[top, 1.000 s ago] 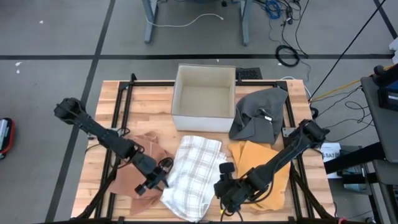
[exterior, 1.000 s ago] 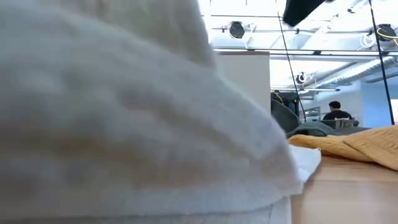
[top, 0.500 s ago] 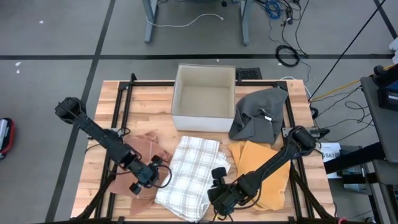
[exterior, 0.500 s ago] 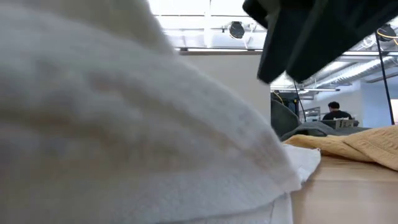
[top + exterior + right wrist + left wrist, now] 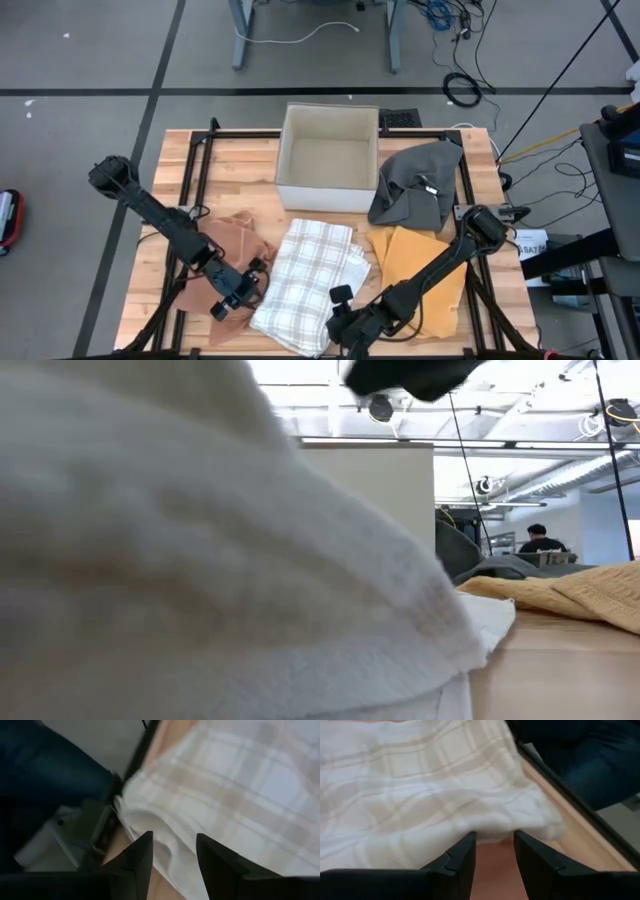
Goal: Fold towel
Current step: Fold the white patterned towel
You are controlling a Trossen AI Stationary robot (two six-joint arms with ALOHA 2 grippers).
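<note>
The wooden table (image 5: pixel 240 170) is a slatted butcher-block top framed by black rails, and cloth covers most of its near half; the bare wood lies mainly along the far-left side and the far edge. A square white box (image 5: pixel 329 158), open-topped with stiff straight walls, stands at the far centre. Right of the box, touching its right wall, lies a crumpled grey cloth (image 5: pixel 415 182). Near that sits a flat mustard-yellow cloth (image 5: pixel 420 265) with a ribbed look in the low view, reaching the table's near-right edge. On the near left, a rumpled brown cloth (image 5: pixel 232 250) lies partly under the left arm.

The towel (image 5: pixel 305 285), white with a pale tan check and a soft, fluffy weave, lies at the near centre between the brown and yellow cloths, its near edge almost at the table's rim. It fills most of the low view as a thick rounded fold.

The left gripper (image 5: pixel 238 293) sits low at the towel's left edge, over the brown cloth. In the left wrist view its fingers (image 5: pixel 461 857) stand apart with the towel's bunched hem just in front of the gap, not clamped. The right gripper (image 5: pixel 342 322) is at the towel's near-right corner by the table's near edge; its fingers (image 5: pixel 140 854) are also apart, above a raised fold of the towel without pinching it.

Far in the room behind, a person (image 5: pixel 540 540) sits at a desk.
</note>
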